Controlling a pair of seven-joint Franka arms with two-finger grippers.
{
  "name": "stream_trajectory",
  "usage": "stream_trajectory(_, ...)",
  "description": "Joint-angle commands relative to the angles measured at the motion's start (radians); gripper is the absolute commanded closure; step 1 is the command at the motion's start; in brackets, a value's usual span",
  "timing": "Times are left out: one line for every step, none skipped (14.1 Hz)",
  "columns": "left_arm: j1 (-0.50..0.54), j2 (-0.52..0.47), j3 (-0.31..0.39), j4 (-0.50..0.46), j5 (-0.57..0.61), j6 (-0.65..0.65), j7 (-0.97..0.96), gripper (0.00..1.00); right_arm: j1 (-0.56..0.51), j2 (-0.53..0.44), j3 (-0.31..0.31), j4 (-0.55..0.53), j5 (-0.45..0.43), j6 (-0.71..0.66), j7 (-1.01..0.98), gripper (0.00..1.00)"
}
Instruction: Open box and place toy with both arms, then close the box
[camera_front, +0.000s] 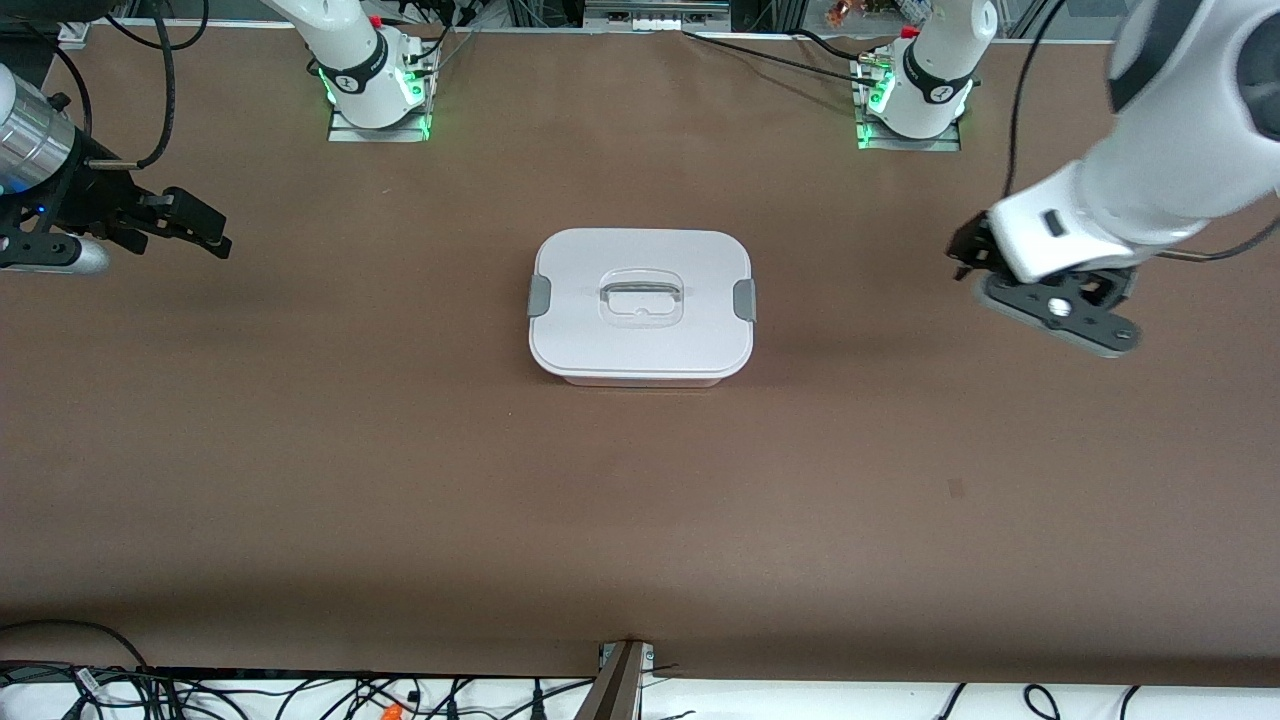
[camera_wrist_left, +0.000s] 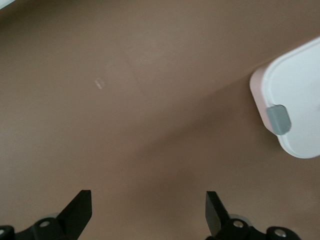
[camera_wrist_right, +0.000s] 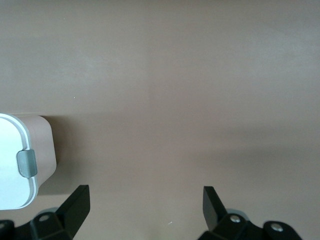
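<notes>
Sitting mid-table (camera_front: 300, 480), the box (camera_front: 641, 307) has its white lid on, grey clips (camera_front: 539, 296) at both ends. Left gripper (camera_wrist_left: 148, 210) hangs over bare table toward the left arm's end, jaws apart, empty. Right gripper (camera_wrist_right: 145, 207) likewise toward the box's right-arm end, jaws apart, empty.

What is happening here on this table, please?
Nothing is being handled now. The box sits closed in the middle of the table, its white lid on. The left gripper and the right gripper hang open over bare table at their own ends, both empty. No toy is visible.
</notes>
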Motion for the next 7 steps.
stream_trajectory(-0.112,-0.064,0.199,-0.017,-0.060,0.036,-0.068,0.00,-0.008,0.010,0.009,0.024,-0.011,-0.009,0.003,0.00)
stream_trajectory(-0.172,-0.124,0.328,-0.078,-0.148,0.049,-0.081,0.00,-0.008,0.010,0.009,0.024,-0.011,-0.009,0.003,0.00)
stream_trajectory(-0.226,-0.165,0.424,-0.138,-0.179,0.093,-0.078,0.00,-0.008,0.010,0.009,0.024,-0.011,-0.007,0.003,0.00)
stream_trajectory(-0.296,-0.223,0.529,-0.208,-0.183,0.132,-0.078,0.00,-0.008,0.010,0.009,0.024,-0.011,-0.007,0.003,0.00)
stream_trajectory(-0.338,-0.276,0.602,-0.272,-0.186,0.155,-0.076,0.00,-0.008,0.010,0.011,0.024,-0.011,-0.007,0.003,0.00)
stream_trajectory(-0.345,-0.309,0.621,-0.313,-0.187,0.160,-0.078,0.00,-0.008,0.010,0.009,0.024,-0.011,-0.007,0.003,0.00)
stream_trajectory(-0.345,-0.336,0.624,-0.354,-0.187,0.163,-0.073,0.00,-0.008,0.010,0.011,0.024,-0.011,-0.007,0.003,0.00)
